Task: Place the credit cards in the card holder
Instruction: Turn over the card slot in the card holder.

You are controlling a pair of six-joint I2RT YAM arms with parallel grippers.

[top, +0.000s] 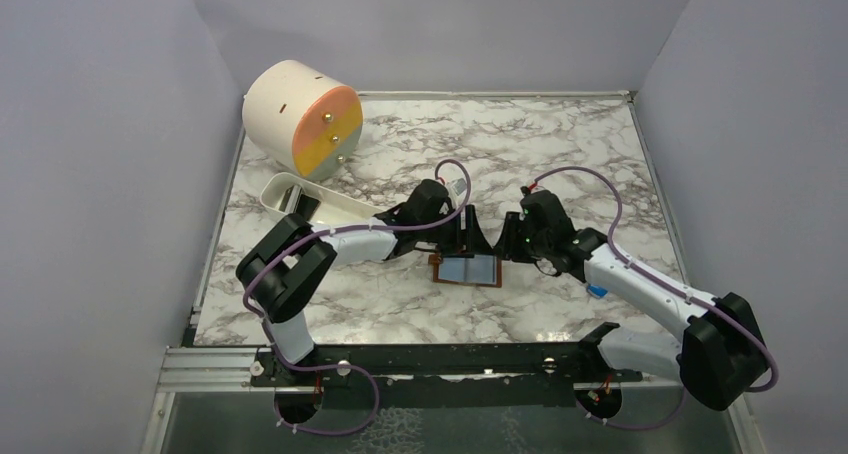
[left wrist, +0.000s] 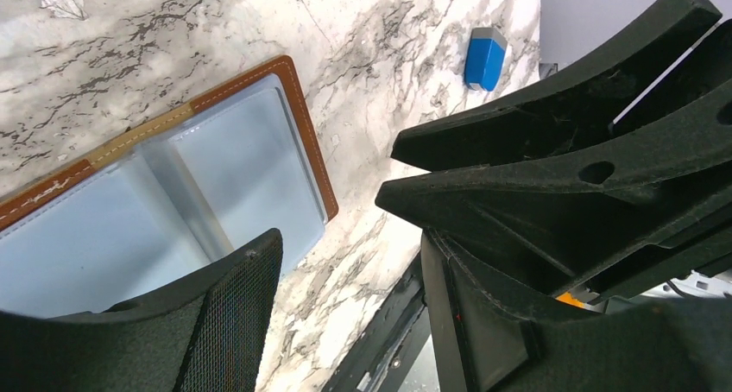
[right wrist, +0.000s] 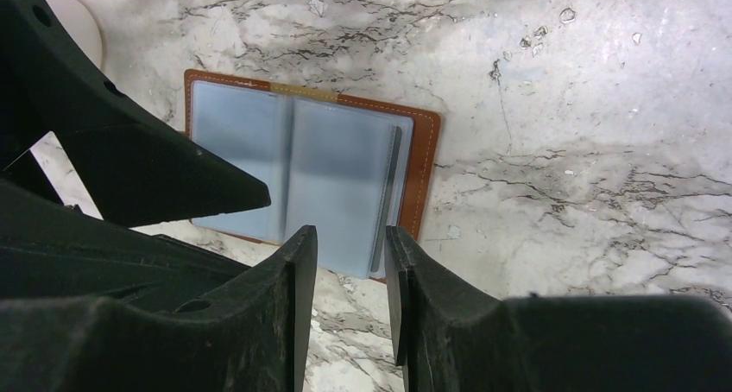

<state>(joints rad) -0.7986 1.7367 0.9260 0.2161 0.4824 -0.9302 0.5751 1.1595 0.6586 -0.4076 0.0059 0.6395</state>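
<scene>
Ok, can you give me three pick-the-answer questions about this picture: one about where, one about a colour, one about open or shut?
1. Where is the wallet? A on a chair B on the table C in a box
2. What colour is the small block? A red B green C blue
3. Is the wallet A folded shut B lying open C standing up
Answers: 1 B, it lies on the marble top. 2 C, it is bright blue. 3 B, its pale inside faces up.
</scene>
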